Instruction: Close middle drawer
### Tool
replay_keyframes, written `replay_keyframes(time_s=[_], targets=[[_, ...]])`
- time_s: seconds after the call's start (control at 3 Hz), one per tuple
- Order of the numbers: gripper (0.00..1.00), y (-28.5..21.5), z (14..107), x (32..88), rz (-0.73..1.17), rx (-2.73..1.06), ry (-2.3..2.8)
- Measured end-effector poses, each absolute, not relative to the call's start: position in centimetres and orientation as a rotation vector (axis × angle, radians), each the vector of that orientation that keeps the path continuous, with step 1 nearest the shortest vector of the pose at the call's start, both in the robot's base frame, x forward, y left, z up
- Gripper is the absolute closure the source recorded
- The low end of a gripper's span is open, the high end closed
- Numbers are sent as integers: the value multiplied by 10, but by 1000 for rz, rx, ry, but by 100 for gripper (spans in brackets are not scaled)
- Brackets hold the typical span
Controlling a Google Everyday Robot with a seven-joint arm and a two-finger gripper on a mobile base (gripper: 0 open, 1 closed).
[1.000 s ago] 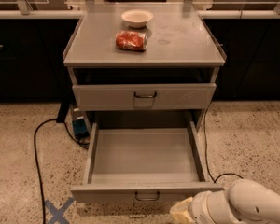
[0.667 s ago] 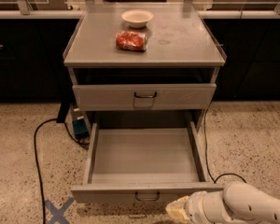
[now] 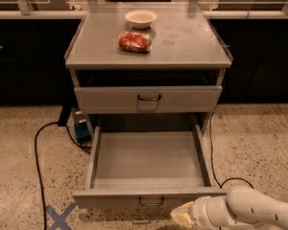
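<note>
Down at five o'clock in my view, the gripper [image 3: 182, 215] sits just below the right end of the middle drawer's face panel, on the end of the white arm [image 3: 252, 211] that comes in from four o'clock. It is pressed together, but I cannot tell whether it touches the panel. The middle drawer [image 3: 149, 159] is pulled far out toward six o'clock, its long flat tray in full sight. Its dark wire handle [image 3: 151, 202] lies at ten o'clock from the gripper. Above it the upper drawer [image 3: 149, 98] stands partly open under the cabinet top [image 3: 187, 49]. On that top stands a white bowl [image 3: 140, 18], with a red can [image 3: 134, 41] just beside it at six o'clock. A black cable [image 3: 38, 166] crosses the speckled floor at eight o'clock.
</note>
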State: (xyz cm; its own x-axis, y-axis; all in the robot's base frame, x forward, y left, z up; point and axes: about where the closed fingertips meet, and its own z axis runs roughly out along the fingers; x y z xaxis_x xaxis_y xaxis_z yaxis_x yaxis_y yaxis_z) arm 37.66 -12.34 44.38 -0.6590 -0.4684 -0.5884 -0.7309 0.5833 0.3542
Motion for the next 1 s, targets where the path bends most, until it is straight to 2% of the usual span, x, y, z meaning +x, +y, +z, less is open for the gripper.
replay_keyframes(time_s=[0.33, 1.0], targets=[[100, -125, 421, 398, 827, -891, 2386], [100, -122, 416, 405, 808, -915, 2383]])
